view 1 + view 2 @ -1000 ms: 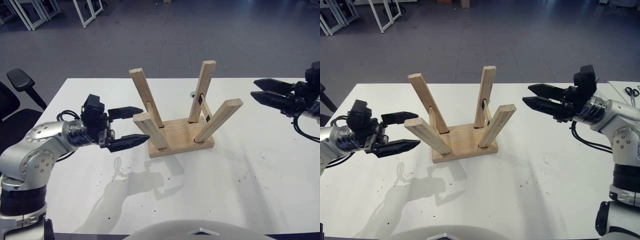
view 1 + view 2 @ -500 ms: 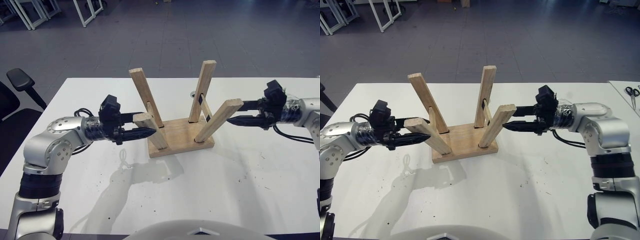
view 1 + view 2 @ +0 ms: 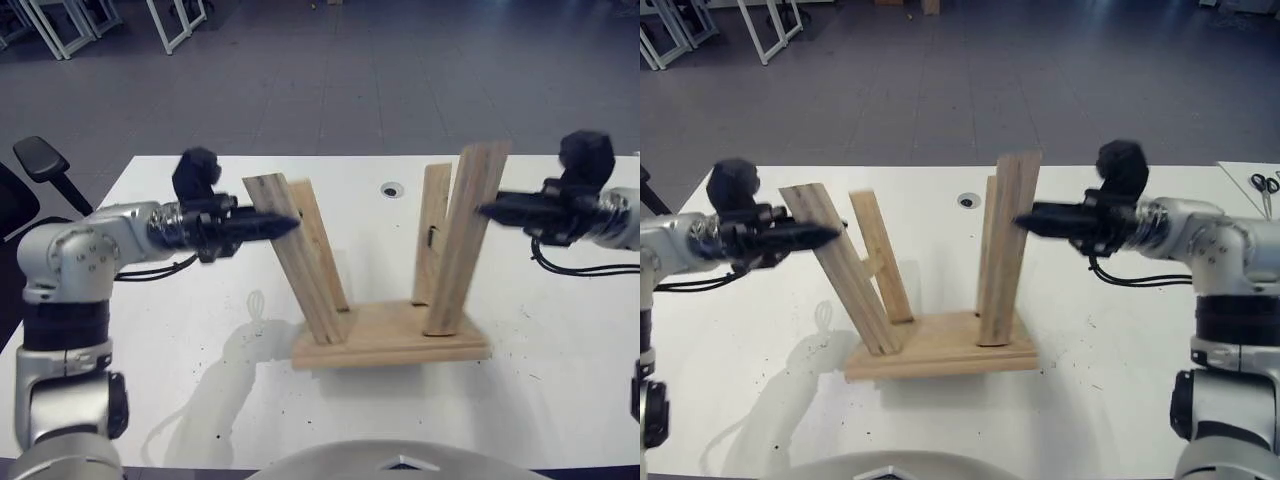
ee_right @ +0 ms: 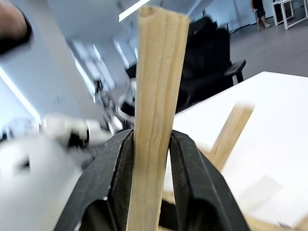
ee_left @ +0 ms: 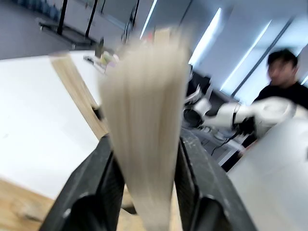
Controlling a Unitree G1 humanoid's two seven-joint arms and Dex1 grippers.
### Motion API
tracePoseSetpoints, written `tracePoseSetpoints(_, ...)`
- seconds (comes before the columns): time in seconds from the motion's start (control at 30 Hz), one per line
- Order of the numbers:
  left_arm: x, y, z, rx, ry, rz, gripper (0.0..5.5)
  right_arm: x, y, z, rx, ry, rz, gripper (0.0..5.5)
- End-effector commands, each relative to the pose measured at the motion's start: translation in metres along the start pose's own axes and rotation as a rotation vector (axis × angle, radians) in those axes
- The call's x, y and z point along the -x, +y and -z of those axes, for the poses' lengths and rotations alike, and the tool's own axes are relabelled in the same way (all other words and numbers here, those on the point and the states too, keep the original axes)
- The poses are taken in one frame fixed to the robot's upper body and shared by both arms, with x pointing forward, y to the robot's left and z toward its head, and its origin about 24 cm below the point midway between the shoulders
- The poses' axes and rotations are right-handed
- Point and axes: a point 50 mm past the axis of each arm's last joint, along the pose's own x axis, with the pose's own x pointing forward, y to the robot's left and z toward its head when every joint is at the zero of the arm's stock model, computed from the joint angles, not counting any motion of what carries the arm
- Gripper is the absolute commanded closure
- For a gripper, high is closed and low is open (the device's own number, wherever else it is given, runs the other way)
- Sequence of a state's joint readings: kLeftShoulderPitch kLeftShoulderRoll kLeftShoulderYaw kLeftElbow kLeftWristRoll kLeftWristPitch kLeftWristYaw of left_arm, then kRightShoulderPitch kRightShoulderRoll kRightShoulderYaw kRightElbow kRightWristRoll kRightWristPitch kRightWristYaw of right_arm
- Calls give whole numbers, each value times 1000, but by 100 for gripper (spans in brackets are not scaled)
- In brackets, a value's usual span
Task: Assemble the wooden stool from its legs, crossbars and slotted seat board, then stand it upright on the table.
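The wooden stool (image 3: pixel 385 330) is held upside down just above the white table (image 3: pixel 190 330), seat board (image 3: pixel 400 345) off the surface and its legs pointing up. My left gripper (image 3: pixel 285 224) is shut on the top of the near left leg (image 3: pixel 300 260), whose end (image 5: pixel 144 120) sits between the fingers (image 5: pixel 96 187). My right gripper (image 3: pixel 488 209) is shut on the top of the near right leg (image 3: pixel 462 240), gripped (image 4: pixel 154 110) between its fingers (image 4: pixel 115 178). Two rear legs (image 3: pixel 432 230) stand behind, each joined by a crossbar to the near leg on its side.
A round cable hole (image 3: pixel 392 189) lies in the table behind the stool. Scissors (image 3: pixel 1265 183) rest at the far right edge. An office chair (image 3: pixel 40 165) stands off the table's left corner. White frames (image 3: pixel 175 20) stand on the floor beyond.
Both grippers went from open beside the stool to shut on the near legs. The stool has shifted toward me and to the right, its legs standing more upright.
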State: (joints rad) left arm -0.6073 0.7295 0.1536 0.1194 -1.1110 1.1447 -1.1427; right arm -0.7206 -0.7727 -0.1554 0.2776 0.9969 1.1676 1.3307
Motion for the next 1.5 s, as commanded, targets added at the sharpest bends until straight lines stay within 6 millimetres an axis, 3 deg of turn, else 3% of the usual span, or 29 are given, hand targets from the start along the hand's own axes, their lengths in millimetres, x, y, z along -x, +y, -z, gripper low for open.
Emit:
tracePoseSetpoints(0.03,-19,74,17,461,-166,-246,334,-8,-77,0,-322,-180,482,404)
tracePoseSetpoints(0.1,-21,99,32,574,-259,-370,297,-2,-100,20,-379,-202,655,358)
tracePoseSetpoints(0.2,-5,113,25,612,-458,-468,281,13,-112,35,-432,-248,758,336)
tracePoseSetpoints(0.3,6,113,6,596,-589,-496,281,31,-113,45,-467,-251,821,336)
tracePoseSetpoints(0.43,29,101,-12,501,-628,-505,281,45,-103,37,-465,-285,791,336)
tracePoseSetpoints(0.53,37,90,-2,152,-422,-606,281,56,-92,29,-449,-300,759,336)
tracePoseSetpoints(0.6,26,78,30,-116,-134,-601,281,64,-83,27,-437,-293,745,336)
tracePoseSetpoints(0.67,17,62,63,-274,74,-495,248,68,-73,27,-417,-243,718,299)
tracePoseSetpoints(0.77,14,51,89,-447,298,-389,207,74,-63,32,-259,-98,789,250)
tracePoseSetpoints(0.9,9,41,104,-533,385,-271,146,89,-53,42,179,167,895,179)
tracePoseSetpoints(1.17,-15,54,110,-645,402,-282,132,106,-34,57,390,562,812,162)
tracePoseSetpoints(1.3,-30,65,114,-640,408,-278,132,91,-37,63,426,630,704,162)
tracePoseSetpoints(1.5,-39,78,117,-602,451,-257,215,57,-55,69,476,665,579,158)
